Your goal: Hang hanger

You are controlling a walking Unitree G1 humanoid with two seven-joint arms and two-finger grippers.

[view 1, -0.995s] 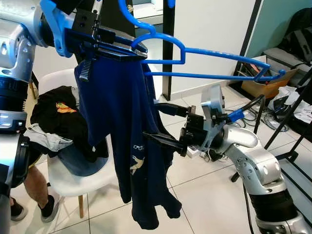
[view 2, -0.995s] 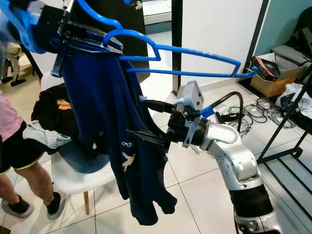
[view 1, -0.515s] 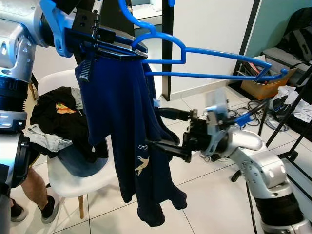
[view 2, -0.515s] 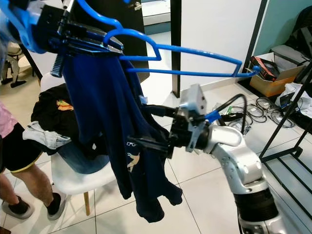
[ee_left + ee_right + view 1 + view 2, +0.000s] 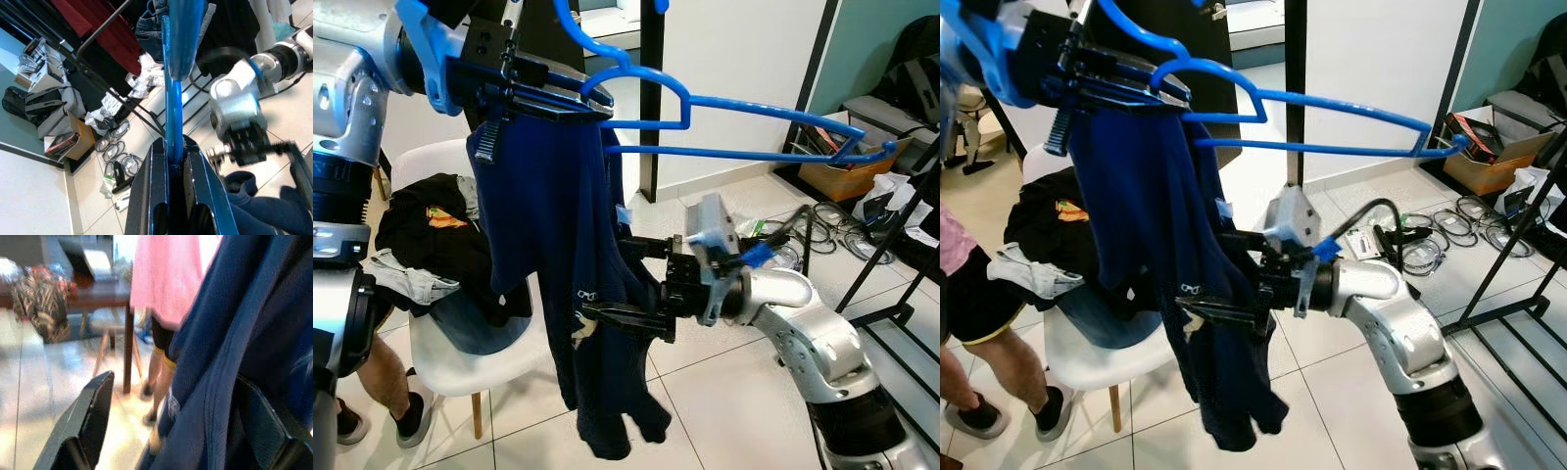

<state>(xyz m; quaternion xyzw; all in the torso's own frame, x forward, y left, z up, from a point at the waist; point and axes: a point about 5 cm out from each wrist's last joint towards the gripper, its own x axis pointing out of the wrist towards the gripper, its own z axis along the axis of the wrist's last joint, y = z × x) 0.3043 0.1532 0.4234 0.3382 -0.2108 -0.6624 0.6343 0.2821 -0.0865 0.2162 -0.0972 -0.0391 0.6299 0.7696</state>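
While the left pincer [image 5: 543, 93] is raised at upper left, its two black fingers are pressed together on the blue hanger [image 5: 724, 127] close to the hook; the left wrist view shows the blue bar clamped in the narrow slot between both fingers [image 5: 151, 196]. The hanger's long axis runs roughly level, from the left pincer out toward the robot's right, its far end pointing at the cardboard box [image 5: 832, 171] on the floor. A dark navy garment [image 5: 558, 274] hangs bunched from the hanger's left end, draping straight down in front of the white chair [image 5: 460, 362].

The right pincer [image 5: 622, 284] is extended at mid-height into the garment, fingers spread well apart, one above the other. Cloth lies between and against them; the right wrist view shows navy fabric filling only part of the gap between the two fingers [image 5: 83, 426]. They do not grip it.

Dark clothes [image 5: 431, 230] are piled on the chair seat. A person's leg [image 5: 382, 377] stands beside the chair.
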